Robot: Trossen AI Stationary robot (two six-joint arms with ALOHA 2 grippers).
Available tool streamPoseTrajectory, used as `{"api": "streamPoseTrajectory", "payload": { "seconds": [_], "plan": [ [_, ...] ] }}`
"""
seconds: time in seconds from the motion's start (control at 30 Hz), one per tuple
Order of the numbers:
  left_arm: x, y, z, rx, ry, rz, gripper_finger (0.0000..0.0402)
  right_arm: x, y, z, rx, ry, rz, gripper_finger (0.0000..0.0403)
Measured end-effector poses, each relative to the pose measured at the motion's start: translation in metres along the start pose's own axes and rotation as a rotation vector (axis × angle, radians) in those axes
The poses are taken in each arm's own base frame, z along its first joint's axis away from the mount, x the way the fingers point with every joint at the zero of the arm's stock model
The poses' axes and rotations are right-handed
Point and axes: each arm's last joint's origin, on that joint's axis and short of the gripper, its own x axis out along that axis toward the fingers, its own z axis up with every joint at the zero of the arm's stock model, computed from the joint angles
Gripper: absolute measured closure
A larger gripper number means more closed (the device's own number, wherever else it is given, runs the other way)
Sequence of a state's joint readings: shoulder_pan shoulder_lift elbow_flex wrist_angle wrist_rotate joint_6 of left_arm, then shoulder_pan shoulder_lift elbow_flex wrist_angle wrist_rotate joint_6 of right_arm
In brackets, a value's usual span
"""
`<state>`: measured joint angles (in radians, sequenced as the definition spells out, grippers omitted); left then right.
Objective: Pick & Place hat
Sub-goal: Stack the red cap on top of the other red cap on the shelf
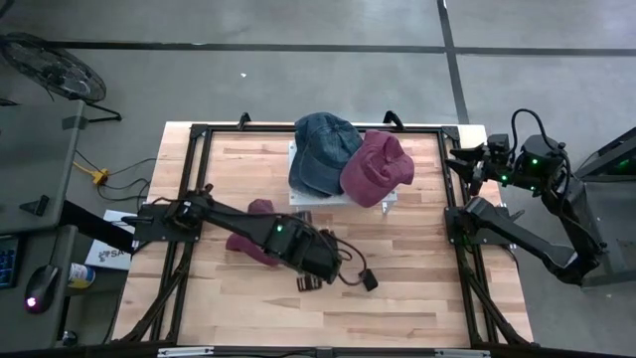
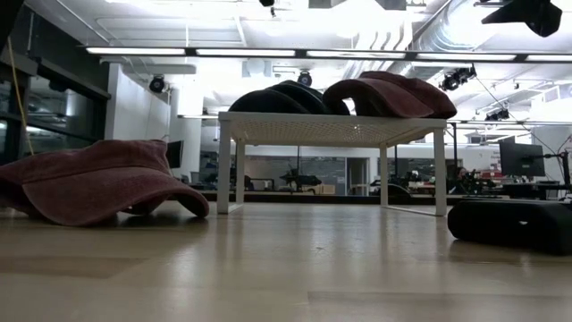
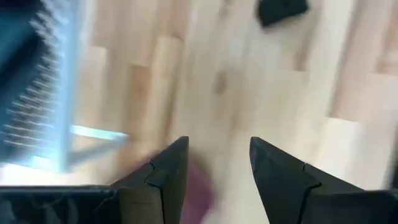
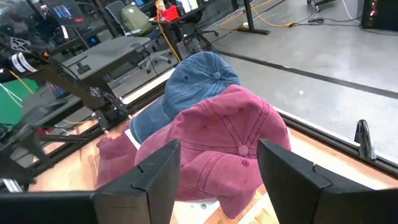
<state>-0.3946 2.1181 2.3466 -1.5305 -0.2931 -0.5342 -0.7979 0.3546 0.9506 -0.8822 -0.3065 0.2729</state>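
From above, two caps already sit on the small white rack point(image 1: 343, 200) at the back of the table point(image 1: 417, 268): a blue denim cap point(image 1: 320, 151) and a maroon cap point(image 1: 376, 167) leaning against it, so that shelf looks like the drop-off. A third maroon hat point(image 1: 246, 227) lies flat on the boards just in front and to the left of the rack, half hidden under the left arm. The left gripper point(image 1: 310, 281) reaches past it, high over the table's middle, near a small black block point(image 1: 369, 281). The right gripper point(image 1: 467, 159) hangs by the table's right rail, beside the rack, and looks to be waiting.

At table height the loose maroon hat point(image 2: 98, 183) rests brim down, well apart from the rack's legs point(image 2: 223, 165), with bare wood between them. A low black part sits at the right edge.

The left wrist camera shows its fingers point(image 3: 171, 171) spread, nothing between them, a smear of maroon just below; the rack's mesh edge point(image 3: 53, 93) is close beside, so any swing toward it wants care.

The right wrist camera looks past spread, empty fingers point(image 4: 158, 171) at both caps; the maroon one fills most of the shelf's near side, leaving little room for a third.
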Motion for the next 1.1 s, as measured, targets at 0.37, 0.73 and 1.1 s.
{"api": "streamPoseTrajectory", "payload": {
  "seconds": [0.37,0.73,1.1],
  "plan": [
    [0.037,-0.053,-0.017,-0.152,0.117,-0.021,0.0236,0.000,0.002,0.001,-0.028,-0.001,0.062,0.0199],
    [0.096,-0.068,-0.023,-0.377,0.249,0.128,0.0236,0.000,0.003,0.001,-0.027,0.011,0.106,0.0199],
    [0.127,-0.068,-0.022,-0.522,0.268,0.208,0.0236,0.000,0.003,0.001,-0.027,0.011,0.106,0.0199]
  ]
}}
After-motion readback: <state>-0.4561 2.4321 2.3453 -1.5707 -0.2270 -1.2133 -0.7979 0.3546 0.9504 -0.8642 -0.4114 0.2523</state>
